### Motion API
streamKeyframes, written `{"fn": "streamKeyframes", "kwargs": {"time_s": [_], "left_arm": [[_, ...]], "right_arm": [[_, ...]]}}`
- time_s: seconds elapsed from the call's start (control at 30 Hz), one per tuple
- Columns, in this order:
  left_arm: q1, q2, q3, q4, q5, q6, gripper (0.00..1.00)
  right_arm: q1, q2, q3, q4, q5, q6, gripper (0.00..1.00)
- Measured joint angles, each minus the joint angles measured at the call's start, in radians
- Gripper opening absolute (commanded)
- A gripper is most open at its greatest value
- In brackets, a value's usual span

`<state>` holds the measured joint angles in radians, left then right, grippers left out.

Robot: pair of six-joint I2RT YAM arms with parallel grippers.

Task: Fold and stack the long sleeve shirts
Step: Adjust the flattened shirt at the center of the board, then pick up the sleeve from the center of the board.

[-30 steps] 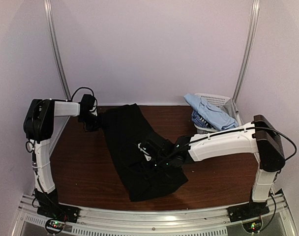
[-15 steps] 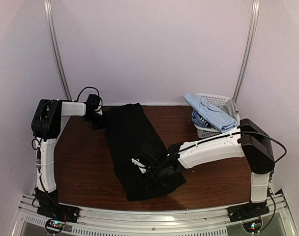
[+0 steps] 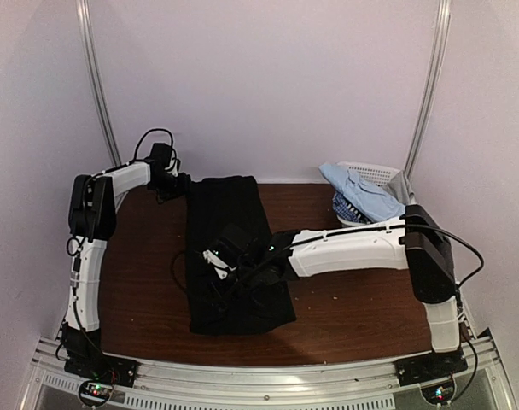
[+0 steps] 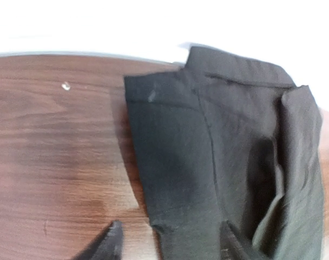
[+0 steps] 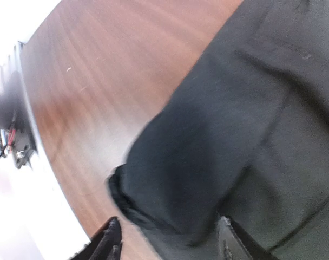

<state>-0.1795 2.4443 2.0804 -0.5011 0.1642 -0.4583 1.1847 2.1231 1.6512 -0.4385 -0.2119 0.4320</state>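
- From the top camera I see the black shirt lying as one long strip on the left-centre of the table. Its long axis runs from the far edge towards the near rail. The left gripper sits at the strip's far left corner, and the right gripper is over its near part, by the near left corner. Only this view shows the white basket at the far right. The pale blue shirt is draped over it, and the patterned shirt lies under that.
- My left wrist camera shows the left gripper with its fingers spread. Bare wood shows between one finger and the shirt's edge, and the far hem is close up.
- My right wrist camera shows the right gripper likewise released. A rumpled fold of the shirt lies just ahead of it.
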Motion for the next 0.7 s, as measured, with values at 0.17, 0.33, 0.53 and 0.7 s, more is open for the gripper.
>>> {"fn": "streamKeyframes", "kwargs": {"time_s": [0.17,0.33,0.53,0.7], "left_arm": [[0.001,-0.052,-0.008,-0.031,-0.005,0.013,0.74],[-0.011,-0.252,-0.213,-0.009,-0.003,0.011,0.73],[-0.092,-0.534,-0.595,0.072,-0.001,-0.016,0.73],[-0.210,-0.624,-0.814,0.111,-0.013,-0.053,0.73]], "right_arm": [[-0.092,-0.047,0.000,-0.013,0.060,-0.008,0.76],[-0.235,-0.090,0.001,0.011,0.097,-0.019,0.74],[-0.356,-0.060,0.027,0.027,0.120,-0.063,0.71],[-0.380,0.032,0.117,0.029,0.128,-0.115,0.69]]}}
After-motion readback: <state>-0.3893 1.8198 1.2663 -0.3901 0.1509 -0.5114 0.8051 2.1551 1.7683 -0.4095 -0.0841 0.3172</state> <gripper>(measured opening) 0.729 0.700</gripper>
